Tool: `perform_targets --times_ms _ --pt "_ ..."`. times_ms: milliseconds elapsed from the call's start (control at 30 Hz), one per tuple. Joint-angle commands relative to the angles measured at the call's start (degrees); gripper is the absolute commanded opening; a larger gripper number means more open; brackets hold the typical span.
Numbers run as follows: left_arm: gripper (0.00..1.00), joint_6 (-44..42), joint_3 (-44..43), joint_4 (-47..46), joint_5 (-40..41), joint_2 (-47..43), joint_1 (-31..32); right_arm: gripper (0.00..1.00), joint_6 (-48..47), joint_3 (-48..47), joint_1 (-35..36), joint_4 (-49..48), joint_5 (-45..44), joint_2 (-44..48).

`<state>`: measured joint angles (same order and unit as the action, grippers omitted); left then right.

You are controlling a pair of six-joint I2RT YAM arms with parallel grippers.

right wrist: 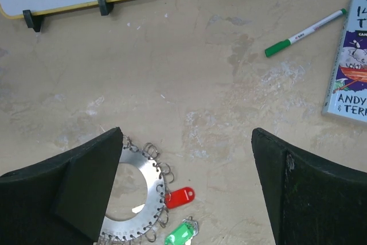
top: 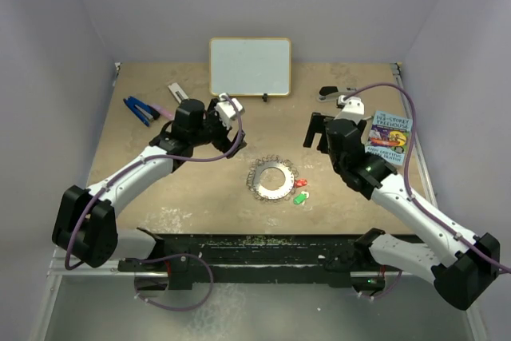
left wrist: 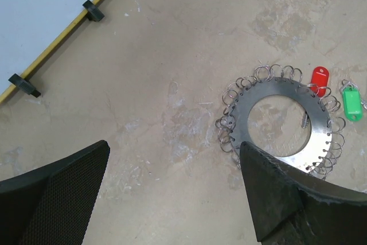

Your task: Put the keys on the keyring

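Though near the fingers (left wrist: 275, 199) — keyring (left wrist: 281, 86) apart

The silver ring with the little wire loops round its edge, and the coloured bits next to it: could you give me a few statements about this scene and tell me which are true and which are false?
1. The red key lies just outside the rim of the keyring. True.
2. The left arm's fingers are clamped on the keyring. False: they stand wide apart, clear of it, holding nothing.
3. The green key lies inside the keyring's hole. False: it lies outside the rim, beside the red key.
4. A pen lies next to a book. True.
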<state>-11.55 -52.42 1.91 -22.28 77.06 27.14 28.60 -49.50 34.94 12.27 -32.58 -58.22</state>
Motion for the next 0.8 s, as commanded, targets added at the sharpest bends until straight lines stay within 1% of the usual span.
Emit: perform_targets --times_ms 0,167,300,333,400,467,500,567,633,733,767 --pt "0.98 1.91 0.52 -1.97 -0.48 -0.22 0.24 1.00 1.70 -1.71 1.17 0.23 -5.52 1.39" --pt "0.98 1.83 1.09 -2.24 -1.80 -0.23 0.20 1.00 3.61 -2.58 1.17 5.13 -13.09 4.29" --pt "0.98 1.73 1.28 -2.14 -2.38 -0.54 0.20 1.00 3.18 -2.13 1.15 6.54 -12.99 7.42" --pt "0.98 1.72 1.27 -2.16 -2.29 -0.61 0.18 1.00 3.10 -0.90 1.17 5.88 -11.36 8.53" --pt "0.98 1.70 1.27 -2.17 -2.24 -0.78 0.23 1.00 -0.41 1.42 1.08 2.56 -7.13 9.38" --pt "0.98 1.72 1.27 -2.07 -2.43 -1.10 0.20 0.98 -1.33 1.29 1.09 3.62 -3.83 8.29" --pt "0.98 1.77 1.32 -2.14 -2.60 -1.24 0.22 0.94 -1.68 0.88 1.03 4.48 -2.57 7.18" --pt "0.98 1.81 1.49 -2.40 -3.43 -1.53 0.20 0.88 -2.44 -0.73 1.13 6.77 -3.72 4.23" --pt "0.98 1.79 1.66 -2.51 -6.24 -1.64 0.20 0.82 -2.18 -2.57 1.16 9.01 -1.63 1.22" --pt "0.98 0.96 3.25 -4.06 -13.70 -2.41 0.20 0.78 -1.15 -2.74 1.21 9.11 2.54 -2.16" --pt "0.98 0.94 3.85 -5.69 -14.84 -2.72 0.30 0.77 -0.32 -2.18 1.25 9.04 3.95 -2.83"
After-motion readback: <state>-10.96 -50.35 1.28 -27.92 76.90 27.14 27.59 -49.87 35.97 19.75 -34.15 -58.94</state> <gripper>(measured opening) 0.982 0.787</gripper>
